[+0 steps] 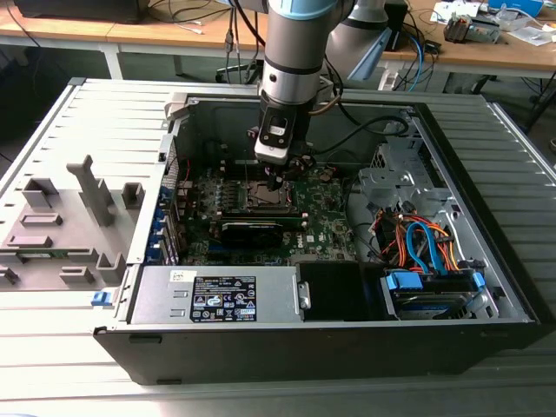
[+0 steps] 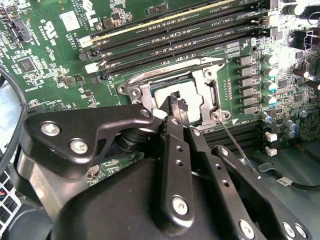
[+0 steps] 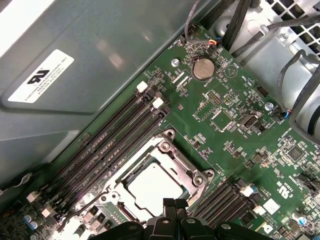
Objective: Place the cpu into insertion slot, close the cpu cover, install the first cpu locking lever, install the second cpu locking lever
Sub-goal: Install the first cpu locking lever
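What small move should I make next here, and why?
Probably nudge the gripper toward the thin locking lever. The cpu lies in the insertion slot with the cover apparently down, yet that lever juts free from the slot's corner, beside the shut gripper.

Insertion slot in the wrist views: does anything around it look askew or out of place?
The cover lies flat over the CPU in the insertion slot. One thin locking lever juts from a socket corner across the neighbouring memory slots, apparently unlatched. The shut gripper sits at the socket's edge.
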Robot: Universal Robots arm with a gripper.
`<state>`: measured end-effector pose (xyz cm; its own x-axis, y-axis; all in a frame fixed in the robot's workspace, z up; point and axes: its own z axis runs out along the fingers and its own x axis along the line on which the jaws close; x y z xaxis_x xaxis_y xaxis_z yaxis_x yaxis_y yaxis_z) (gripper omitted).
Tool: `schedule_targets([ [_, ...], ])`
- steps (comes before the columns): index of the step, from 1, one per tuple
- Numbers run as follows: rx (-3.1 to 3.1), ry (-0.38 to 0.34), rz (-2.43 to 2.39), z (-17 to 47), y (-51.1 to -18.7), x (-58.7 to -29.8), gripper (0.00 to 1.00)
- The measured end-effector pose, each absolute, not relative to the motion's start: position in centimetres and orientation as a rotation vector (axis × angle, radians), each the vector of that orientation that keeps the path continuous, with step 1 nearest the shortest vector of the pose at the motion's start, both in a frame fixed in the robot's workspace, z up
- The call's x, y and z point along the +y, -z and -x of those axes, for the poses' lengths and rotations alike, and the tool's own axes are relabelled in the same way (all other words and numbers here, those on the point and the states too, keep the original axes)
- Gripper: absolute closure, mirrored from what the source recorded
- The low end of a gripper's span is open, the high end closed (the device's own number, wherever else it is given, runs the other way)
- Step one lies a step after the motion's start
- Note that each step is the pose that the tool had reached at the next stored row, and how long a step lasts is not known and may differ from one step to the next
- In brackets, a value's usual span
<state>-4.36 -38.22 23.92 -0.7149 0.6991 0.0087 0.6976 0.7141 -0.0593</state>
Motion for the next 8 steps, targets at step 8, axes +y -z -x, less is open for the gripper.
schedule_targets([
  [8, -2.885, -0.081, 1.162, 4.36, -23.92, -38.22, 0.89],
])
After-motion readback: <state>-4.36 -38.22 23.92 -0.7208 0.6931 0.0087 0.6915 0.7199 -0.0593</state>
